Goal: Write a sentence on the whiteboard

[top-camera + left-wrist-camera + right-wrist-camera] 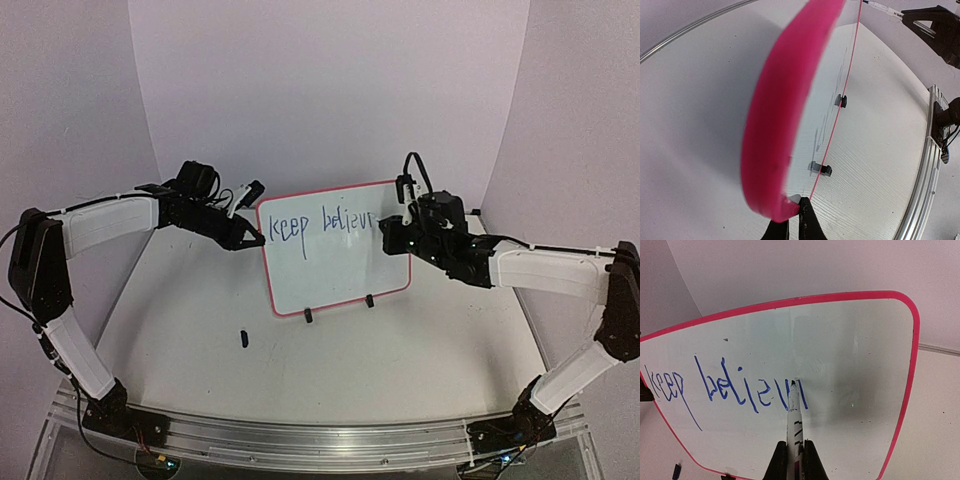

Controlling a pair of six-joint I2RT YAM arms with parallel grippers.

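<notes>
- Pinching a white marker (793, 407) between its dark fingers, the right gripper (795, 446) sits at the bottom centre of the right wrist view, jaws pressed against the barrel on both sides.
- The marker points up and away from the fingers, and its tip meets the whiteboard (855, 355) at the end of the writing.
- The sentence (730, 390) runs in thin blue handwriting across the left half of that frame. It reads "keep believ", followed by a further stroke partly hidden behind the marker tip.
- To the right of that last stroke the board surface is bare white out to its red border.
- The left gripper (794, 212) is at the bottom centre of the left wrist view, fingers drawn together on the board's red rim at a rounded corner, so the board is seen nearly edge-on.
- In the overhead view the whiteboard stands upright and slightly tilted at the centre of the frame, between the two arms. The left gripper is at its left edge and the right gripper in front of its upper right part.
- Two black clip feet (308, 315) along the board's bottom edge rest on the white table (420, 350).
- A small black object (243, 338) lies on the table to the lower left of the board, apart from it; what it is cannot be told.
- A metal rail (320, 440) runs along the bottom of the overhead frame, carrying both arm bases.
</notes>
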